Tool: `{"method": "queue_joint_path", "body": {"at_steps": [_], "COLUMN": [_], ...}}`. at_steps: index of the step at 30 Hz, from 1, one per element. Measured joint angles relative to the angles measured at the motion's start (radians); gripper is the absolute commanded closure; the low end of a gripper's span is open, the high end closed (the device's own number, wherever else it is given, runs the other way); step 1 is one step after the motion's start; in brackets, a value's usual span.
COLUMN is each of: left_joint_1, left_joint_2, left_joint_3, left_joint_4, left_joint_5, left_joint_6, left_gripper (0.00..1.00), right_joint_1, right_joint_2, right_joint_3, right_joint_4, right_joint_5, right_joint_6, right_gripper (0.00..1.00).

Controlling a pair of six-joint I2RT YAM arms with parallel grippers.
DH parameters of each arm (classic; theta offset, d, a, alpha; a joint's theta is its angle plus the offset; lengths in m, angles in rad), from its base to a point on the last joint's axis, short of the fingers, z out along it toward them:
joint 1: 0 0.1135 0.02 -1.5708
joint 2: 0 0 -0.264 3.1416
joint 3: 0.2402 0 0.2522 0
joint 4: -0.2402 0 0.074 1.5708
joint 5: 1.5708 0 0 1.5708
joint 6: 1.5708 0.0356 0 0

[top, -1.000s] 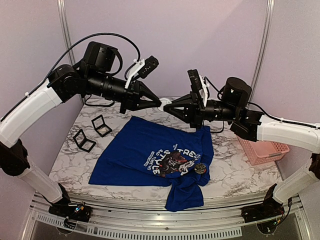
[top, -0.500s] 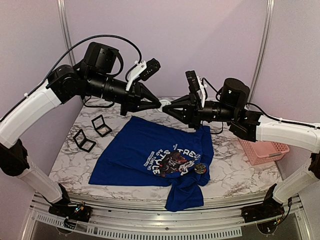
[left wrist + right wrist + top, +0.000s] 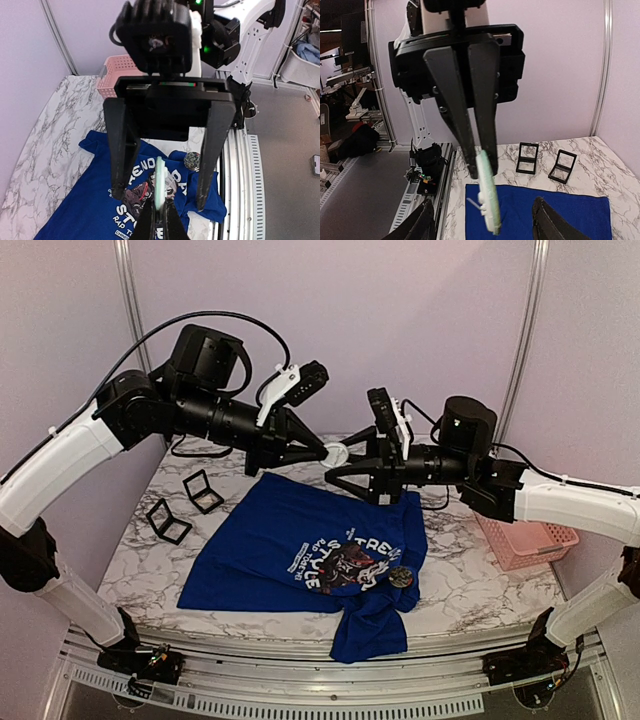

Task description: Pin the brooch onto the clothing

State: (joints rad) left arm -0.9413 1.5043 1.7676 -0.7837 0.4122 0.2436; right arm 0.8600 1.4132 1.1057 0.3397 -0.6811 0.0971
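The left hand (image 3: 326, 451) is clamping its fingertips together on a small pale disc (image 3: 336, 452), holding it in the air above the far edge of the shirt (image 3: 265, 540), near the middle of the top view. The right hand (image 3: 343, 462) is facing it tip to tip with its fingers (image 3: 120, 150) standing well apart, one on each side of the disc and apparently not touching it. In the left wrist view the disc (image 3: 160, 182) is showing edge-on, a thin upright sliver. In the right wrist view it (image 3: 487, 200) is hanging down past the left fingertips, long axis near vertical and leaning slightly right. Another round item is lying flat on the shirt just right of the panda print, below and to the right of both hands in the top view, in neither hand. It is sitting nearer the right arm's side of the table (image 3: 470, 585), but the right hand is likely going to draw off to the right, staying up in the air. The disc is the brooch.
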Motion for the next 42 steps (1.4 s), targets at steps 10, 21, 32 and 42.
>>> {"method": "queue_joint_path", "body": {"at_steps": [10,21,32,42], "left_joint_1": [0.000,0.000,-0.001,-0.003], "left_joint_2": [0.001,0.005,0.017,0.023], "left_joint_3": [0.023,0.033,0.033,0.033], "left_joint_4": [-0.008,-0.008,-0.007,-0.006], "left_joint_5": [-0.027,-0.028,-0.028,-0.028], "left_joint_6": [0.047,0.049,0.048,0.044], "left_gripper": [1.00,1.00,1.00,1.00], "right_joint_1": [-0.094,-0.103,-0.100,-0.092], "right_joint_2": [-0.197,-0.081,-0.027,-0.004], "right_joint_3": [-0.053,-0.055,-0.033,-0.030], "right_joint_4": [-0.100,0.019,0.088,0.103], "right_joint_5": [-0.089,-0.105,-0.167,-0.179], "right_joint_6": [-0.092,0.036,0.091,0.108], "right_gripper": [0.78,0.75,0.78,0.93]}}
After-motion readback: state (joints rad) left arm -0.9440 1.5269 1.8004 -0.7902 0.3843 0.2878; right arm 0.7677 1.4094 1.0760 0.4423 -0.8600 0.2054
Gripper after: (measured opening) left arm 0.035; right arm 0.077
